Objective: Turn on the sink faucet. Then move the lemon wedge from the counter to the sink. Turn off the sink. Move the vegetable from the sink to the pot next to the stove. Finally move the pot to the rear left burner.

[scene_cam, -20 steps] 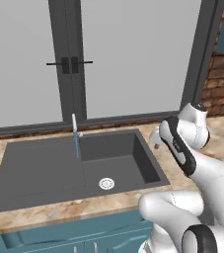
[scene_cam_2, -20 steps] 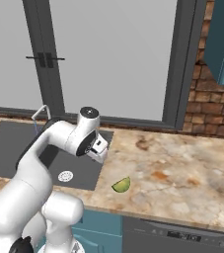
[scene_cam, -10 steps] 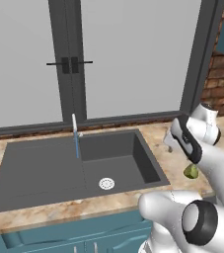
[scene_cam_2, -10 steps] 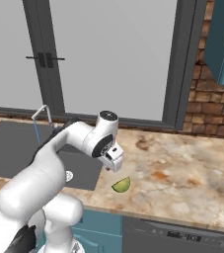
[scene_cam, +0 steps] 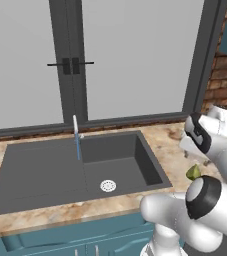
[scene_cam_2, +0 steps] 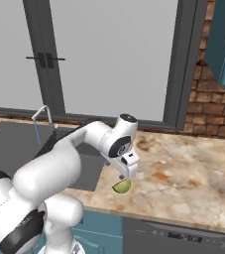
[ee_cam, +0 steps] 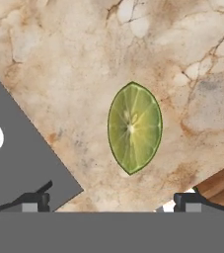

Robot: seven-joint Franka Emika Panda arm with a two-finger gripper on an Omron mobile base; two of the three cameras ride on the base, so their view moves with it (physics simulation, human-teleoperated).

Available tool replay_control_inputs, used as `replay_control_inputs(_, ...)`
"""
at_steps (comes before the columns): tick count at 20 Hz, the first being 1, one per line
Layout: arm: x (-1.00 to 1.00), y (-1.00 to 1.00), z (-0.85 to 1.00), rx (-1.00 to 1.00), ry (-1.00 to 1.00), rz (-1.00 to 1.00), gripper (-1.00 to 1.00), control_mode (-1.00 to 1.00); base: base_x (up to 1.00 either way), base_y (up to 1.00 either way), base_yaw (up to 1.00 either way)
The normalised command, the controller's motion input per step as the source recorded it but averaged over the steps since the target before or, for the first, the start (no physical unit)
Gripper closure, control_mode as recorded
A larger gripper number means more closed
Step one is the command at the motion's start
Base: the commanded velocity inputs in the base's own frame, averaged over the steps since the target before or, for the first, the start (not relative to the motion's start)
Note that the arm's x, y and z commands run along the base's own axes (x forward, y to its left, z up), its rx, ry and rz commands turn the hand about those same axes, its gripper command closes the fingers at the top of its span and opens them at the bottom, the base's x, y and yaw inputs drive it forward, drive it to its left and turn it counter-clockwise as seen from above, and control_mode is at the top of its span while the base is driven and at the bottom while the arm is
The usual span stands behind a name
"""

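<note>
Lemon wedge [ee_cam: 134, 128] flat on the counter [ee_cam: 74, 89], cut face up, just beside the sink [ee_cam: 15, 148] edge, well clear of the drain. Directly beneath the gripper [ee_cam: 111, 200], centred between spread, empty fingertips, not yet touched. Long axis along the hand view's vertical, crossways to the closing line, so probably a straight descent with jaws closing across the narrow width.

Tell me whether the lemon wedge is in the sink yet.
Out. The lemon wedge lies on the counter, beside the sink, under the open gripper.
</note>
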Motion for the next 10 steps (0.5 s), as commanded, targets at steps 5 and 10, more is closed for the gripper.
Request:
replay_control_inputs(5, -0.29, -0.13, -0.34, 0.0, 0.01, -0.04, -1.0, -1.0, 0.0, 0.0, 0.0)
replay_control_inputs(10, 0.06, 0.0, -0.3, -0.02, 0.01, -0.03, -1.0, -1.0, 0.0, 0.0, 0.0)
